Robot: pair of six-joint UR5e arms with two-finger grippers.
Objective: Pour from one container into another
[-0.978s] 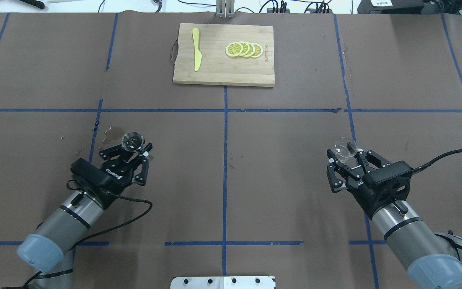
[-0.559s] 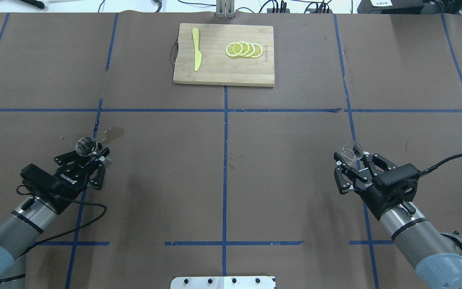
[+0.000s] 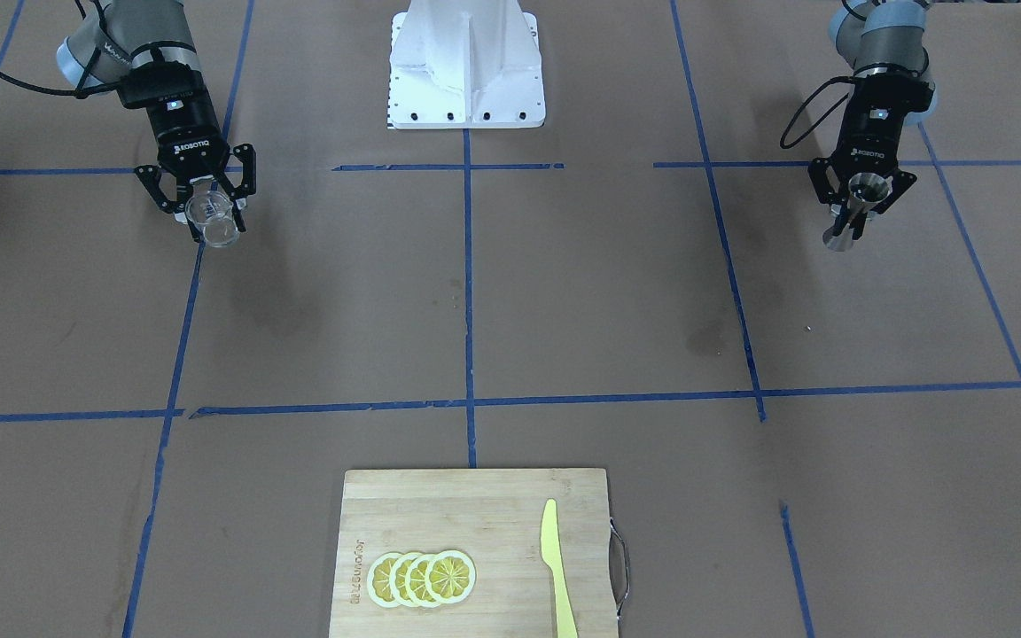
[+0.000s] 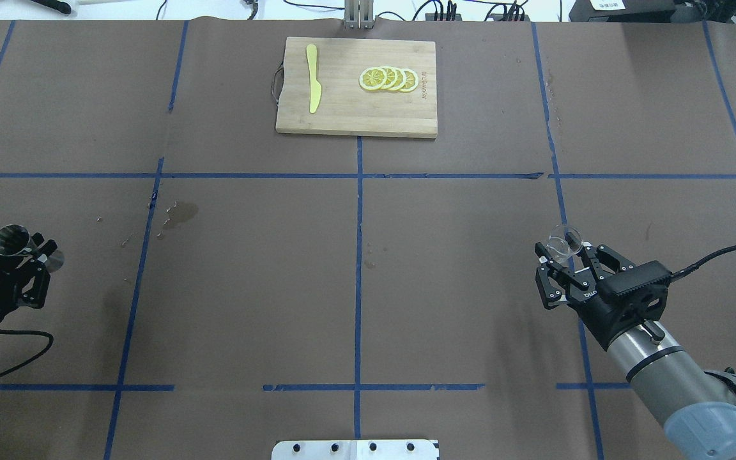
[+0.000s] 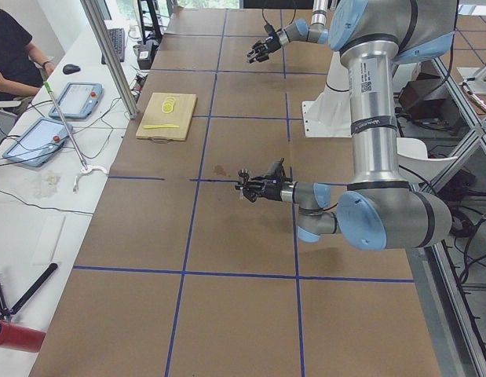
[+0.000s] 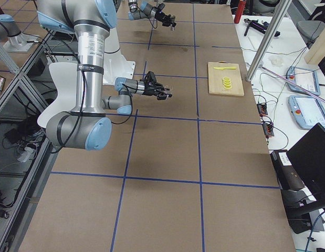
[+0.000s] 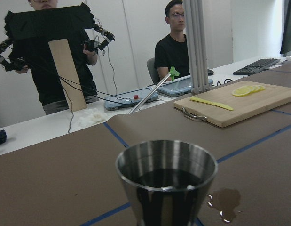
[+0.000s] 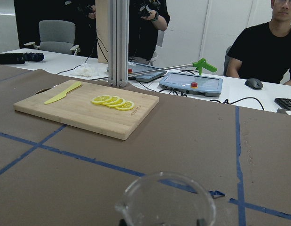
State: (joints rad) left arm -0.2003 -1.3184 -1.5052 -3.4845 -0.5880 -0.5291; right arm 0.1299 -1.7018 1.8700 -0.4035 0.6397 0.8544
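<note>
While aloft, cup (image 4: 563, 241) and jigger (image 4: 11, 239) apart.

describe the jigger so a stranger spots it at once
Look above the brown table on the robot's left, where the left gripper holds the jigger. It is steel and hourglass-shaped; the glass cup in the right gripper is clear.

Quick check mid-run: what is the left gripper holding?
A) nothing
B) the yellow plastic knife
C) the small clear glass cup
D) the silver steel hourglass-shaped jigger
D: the left gripper is shut on the silver steel hourglass-shaped jigger, while the small clear glass cup sits in the right gripper.
</note>
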